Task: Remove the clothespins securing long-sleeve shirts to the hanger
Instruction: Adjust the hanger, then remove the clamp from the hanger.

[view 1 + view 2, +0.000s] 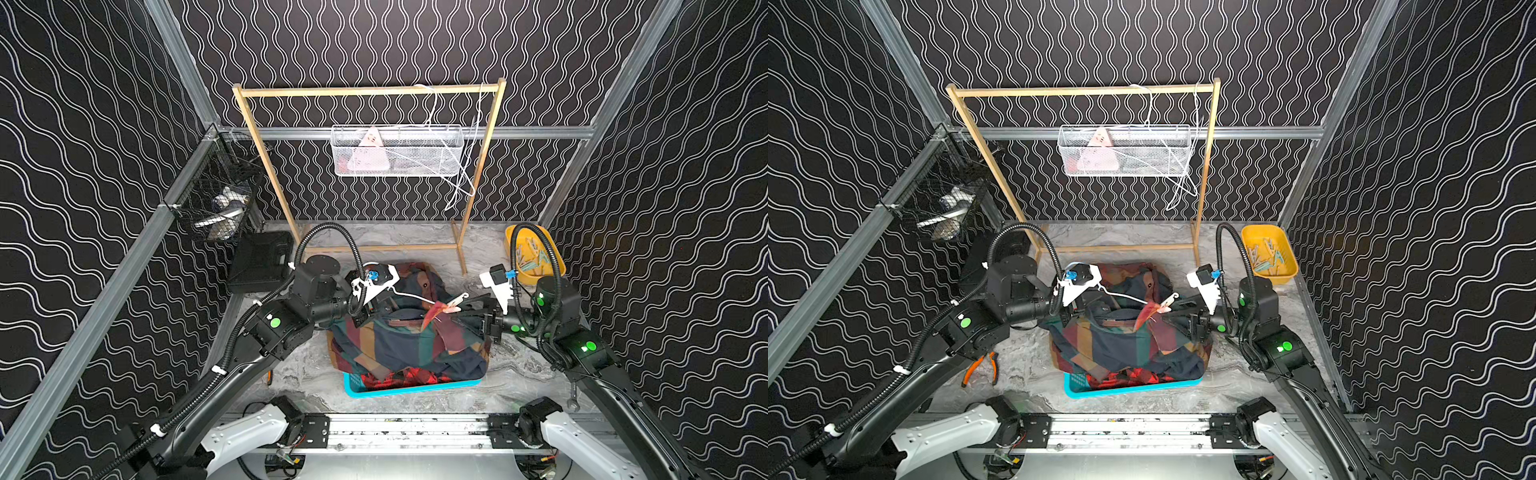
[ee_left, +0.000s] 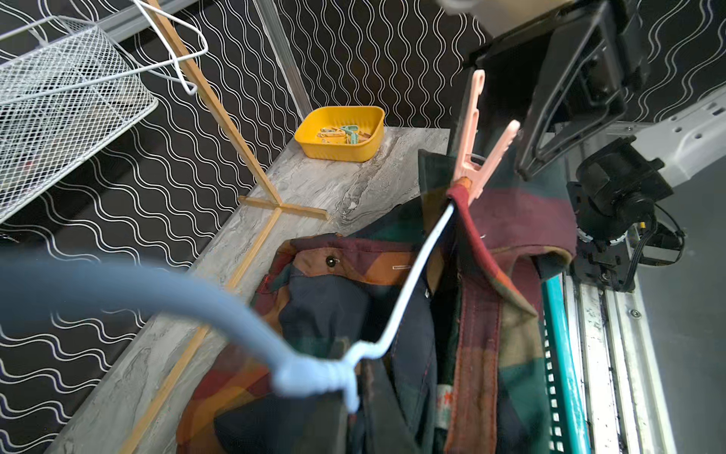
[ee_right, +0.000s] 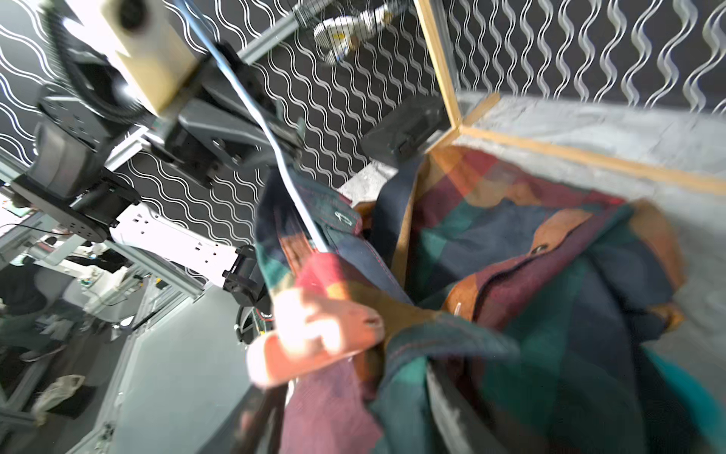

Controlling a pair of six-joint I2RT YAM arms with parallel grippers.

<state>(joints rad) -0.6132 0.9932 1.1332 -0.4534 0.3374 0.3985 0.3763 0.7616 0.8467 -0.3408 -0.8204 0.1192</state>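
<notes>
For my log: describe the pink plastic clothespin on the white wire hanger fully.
The pink plastic clothespin has two long handles spread in a V, nose shut on maroon cloth of the checked flannel shirt at the end of the white wire hanger. Black fingers of the right gripper stand beside its handles; contact unclear.

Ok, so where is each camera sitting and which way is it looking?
Top views: high above the robot's base, looking down toward the wooden rack; left arm, right arm and right gripper show.
Left wrist: on the left arm, looking over the shirt at the pink clothespin and right gripper.
Right wrist: on the right arm, looking back at the left gripper; blurry.
Shared: every view shows the white hanger.
</notes>
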